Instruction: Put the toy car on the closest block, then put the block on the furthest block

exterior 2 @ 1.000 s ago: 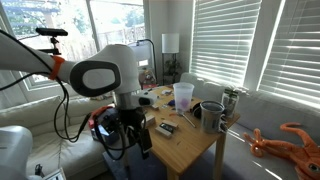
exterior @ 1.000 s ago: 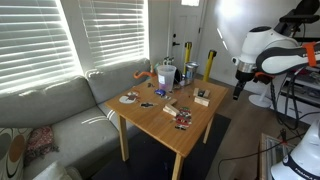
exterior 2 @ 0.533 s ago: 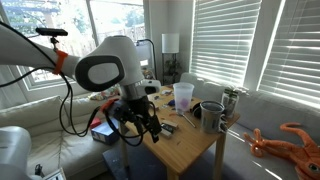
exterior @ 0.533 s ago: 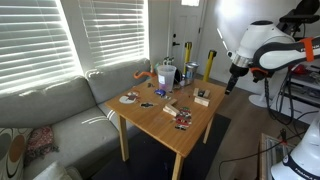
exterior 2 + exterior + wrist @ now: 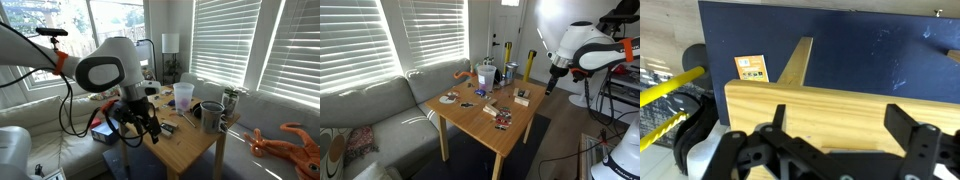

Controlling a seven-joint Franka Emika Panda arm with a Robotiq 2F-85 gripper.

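— Well, what is the status of the tool [image 5: 840, 150]?

— It stands wide apart with nothing between the fingers. It hangs just outside the tabletop [image 5: 470, 122], off the corner on the robot's side. The wrist view shows the bare wooden edge, a table leg [image 5: 795, 62] and dark rug [image 5: 870, 40] below.

— Where is the toy car [image 5: 503, 120]?

— I judge it to be the small dark-and-red item near the edge away from the sofa [image 5: 380, 110], toward the corner nearest that camera. It is too small to confirm detail. The near block [image 5: 522, 97] lies by the same edge, closer to the tool. The far block [image 5: 492, 105] sits toward the middle.

— And the handling assessment?

— The car is probably light and rigid, and liable to roll on its wheels. I recommend closing across the body sides, clear of the wheels. The blocks look like stiff wood with flat faces, so a square hold on opposite faces should serve. There is a risk that the car rolls off if its block tilts in transit.
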